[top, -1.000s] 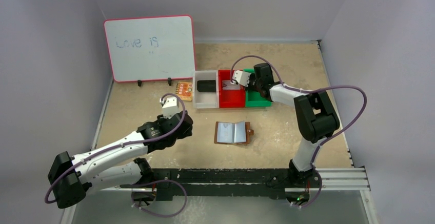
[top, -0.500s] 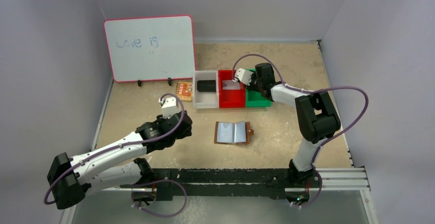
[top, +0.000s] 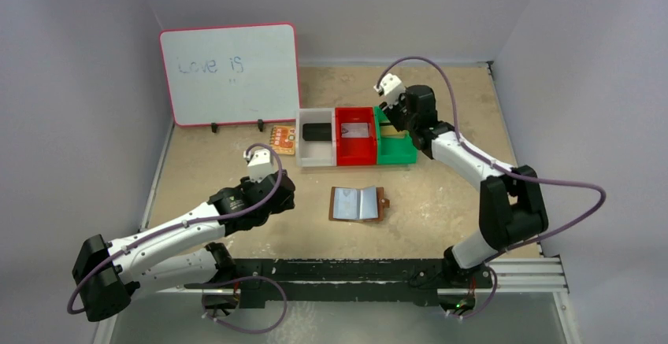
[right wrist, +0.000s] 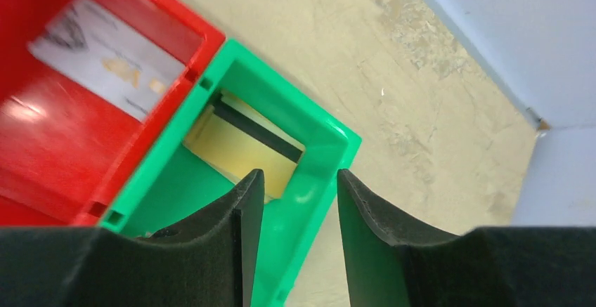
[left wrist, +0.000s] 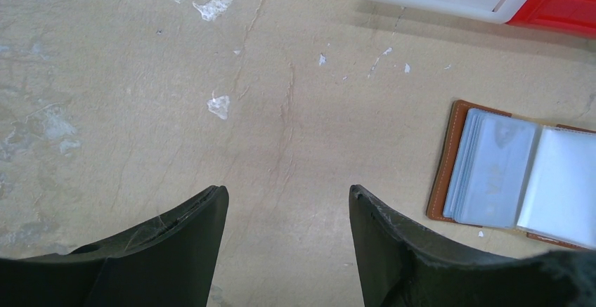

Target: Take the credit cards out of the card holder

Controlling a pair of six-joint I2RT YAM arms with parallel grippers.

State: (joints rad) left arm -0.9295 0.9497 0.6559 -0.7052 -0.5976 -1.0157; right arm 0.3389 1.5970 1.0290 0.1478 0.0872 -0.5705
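Overhead, the card holder (top: 358, 203) lies open and flat near the middle of the surface (top: 441, 194). Beyond it 3 bins sit side by side: a white bin (top: 317, 159) holding a black card (top: 316, 131), a red bin (top: 356, 155) holding a pale card (top: 356, 130), and a green bin (top: 396, 155). The right pincer (top: 394, 120) hangs over the green bin's far end; the left pincer (top: 285, 193) hovers left of the holder. An orange-yellow patterned notebook (top: 283, 138) lies just left of the white bin, near a whiteboard (top: 230, 73).

From the left wrist, the jaws stand well apart over bare surface, nothing between them; the holder's blue-grey pockets show at the right.

From the right wrist, the jaws are apart and hold nothing. Below them a yellow card (right wrist: 239, 145) with a black stripe lies in the green bin; the pale card lies in the red bin to the left.
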